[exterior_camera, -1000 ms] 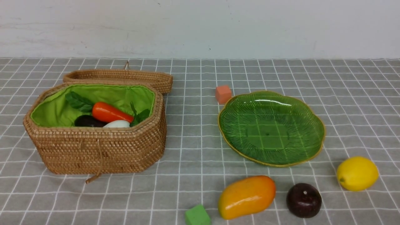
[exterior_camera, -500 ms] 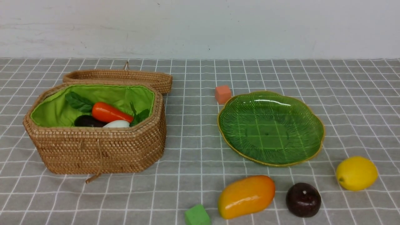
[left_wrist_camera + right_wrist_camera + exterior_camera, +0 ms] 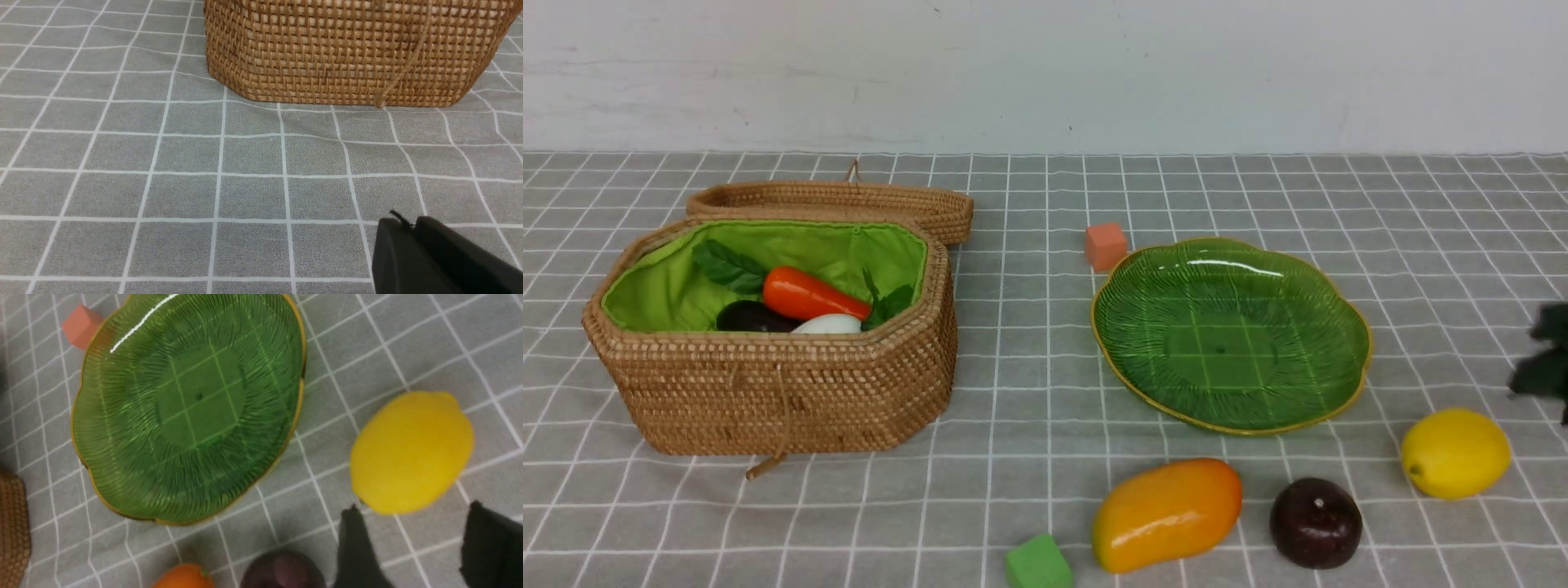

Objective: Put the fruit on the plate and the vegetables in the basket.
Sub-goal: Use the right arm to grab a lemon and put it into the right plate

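Front view: basket on robot's left, lid open behind it, w/ carrot, eggplant and white veg inside. Plate centre-right, bare. All 3 fruit sit on the cloth on the plate's near side: mango, purple fruit, lemon furthest right. R gripper is a dark blur at the right edge, near the lemon; its state is unreadable here. L arm isn't in shot, so R is the nearer arm for the fruit.

Left wrist view: L gripper is low over bare cloth, short of the basket wall. Its fingers look pressed together, holding nothing.

Right wrist view: R fingers are spread apart and empty, lemon straight ahead of the gap, not touching. Lemon's long axis runs diagonally to the line between the fingers, so closing now would go across it at a slant, prob. a tight fit. Plate lies just beside the lemon.
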Available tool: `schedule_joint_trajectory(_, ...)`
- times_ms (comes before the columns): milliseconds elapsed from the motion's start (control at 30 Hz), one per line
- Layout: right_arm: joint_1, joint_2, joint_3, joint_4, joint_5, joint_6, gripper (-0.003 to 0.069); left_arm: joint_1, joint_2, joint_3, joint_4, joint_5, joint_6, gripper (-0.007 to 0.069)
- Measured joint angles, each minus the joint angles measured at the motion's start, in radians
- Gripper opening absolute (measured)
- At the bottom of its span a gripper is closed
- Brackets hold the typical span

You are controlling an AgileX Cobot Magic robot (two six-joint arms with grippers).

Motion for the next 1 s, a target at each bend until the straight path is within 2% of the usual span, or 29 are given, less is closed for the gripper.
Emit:
schedule_joint_trajectory(100,0.000,0.129,-0.111,0.003,0.071,0.091,0.0566,0.000,0.000,0.000,0.000,0.000,0.000,0.0050)
schedule_joint_trajectory(167,0.000,0.226,-0.163,0.003,0.121,0.155,0.0650,0.000,0.000,0.000,0.000,0.000,0.000,0.0052)
schedule_joint_trajectory(200,0.000,0.258,-0.181,0.003,0.137,0.177,0.0664,0.000,0.000,0.000,0.000,0.000,0.000,0.0054)
schedule_joint_trajectory(467,-0.080,0.445,-0.202,0.025,0.155,0.319,0.0666,0.000,0.000,0.000,0.000,0.000,0.000,0.0058)
schedule_joint_trajectory(900,-0.100,0.532,-0.209,0.071,0.074,0.313,0.0641,0.000,0.000,0.000,0.000,0.000,0.000,0.0072)
schedule_joint_trajectory(1000,-0.100,0.564,-0.213,0.092,0.069,0.236,0.0589,0.000,0.000,0.000,0.000,0.000,0.000,0.0076)
